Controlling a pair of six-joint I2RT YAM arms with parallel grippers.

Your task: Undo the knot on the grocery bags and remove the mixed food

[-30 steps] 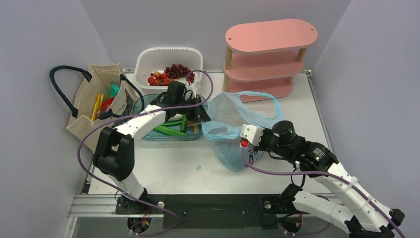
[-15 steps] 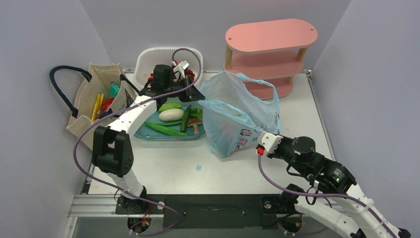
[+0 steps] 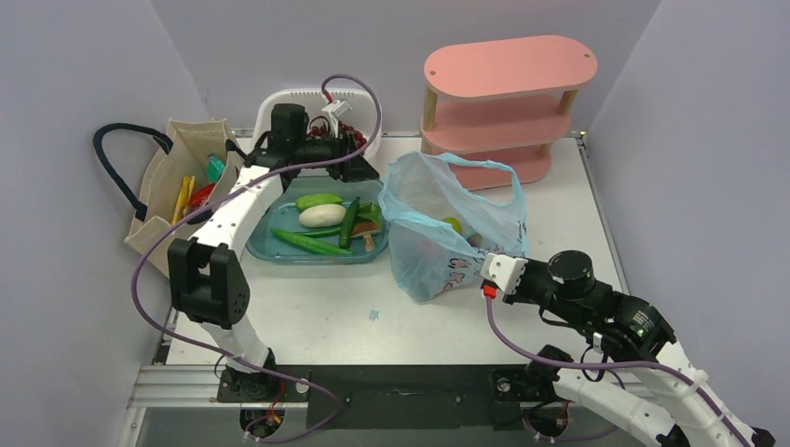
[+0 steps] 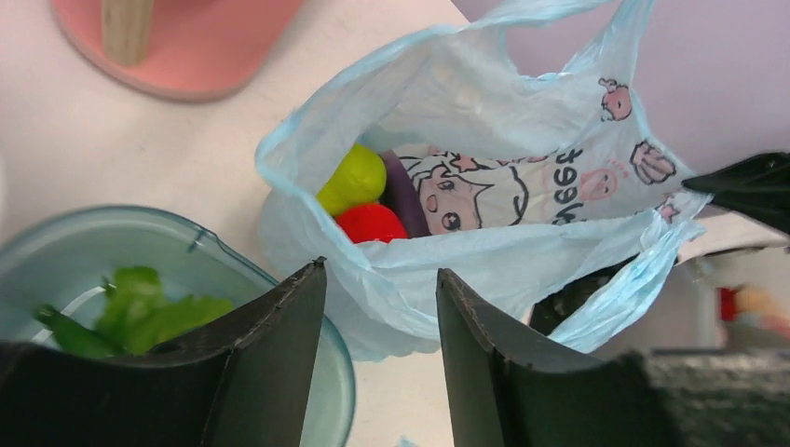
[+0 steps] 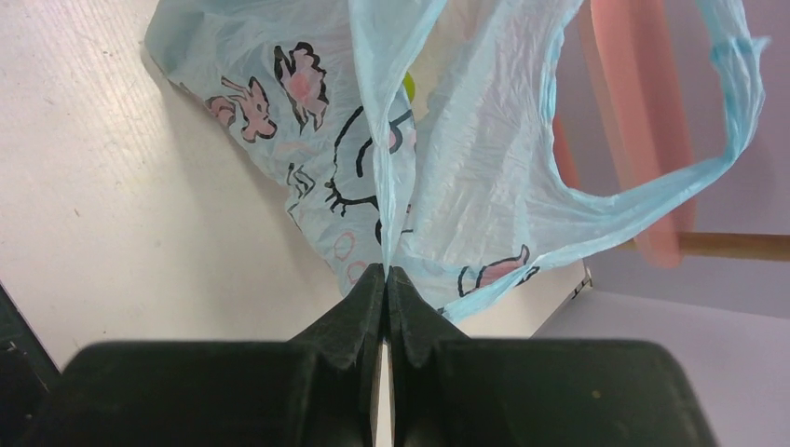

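The light blue plastic bag (image 3: 421,253) stands on the worktop (image 3: 317,321), right of centre, just beside the teal tub (image 3: 268,253) and in front of the pink shelf (image 3: 508,104). Its mouth gapes open, and one handle loop (image 5: 710,160) hangs loose and untied. Inside lie a green pear (image 4: 352,179), a red round fruit (image 4: 371,223) and a purple eggplant (image 4: 402,191), pressed together.

The right gripper (image 5: 385,270) is closed on a thin fold of the bag's near rim, pinching the film between its fingertips. The left gripper (image 4: 377,279) is open with nothing between its jaws. It is raised above the far end of the tub, in front of the white basket (image 3: 307,97), and faces the bag's mouth.

The tub holds a white oval vegetable (image 3: 322,215) and green vegetables. At the far left, the canvas tote (image 3: 158,223) stands open with snack packets (image 3: 183,198) in it.
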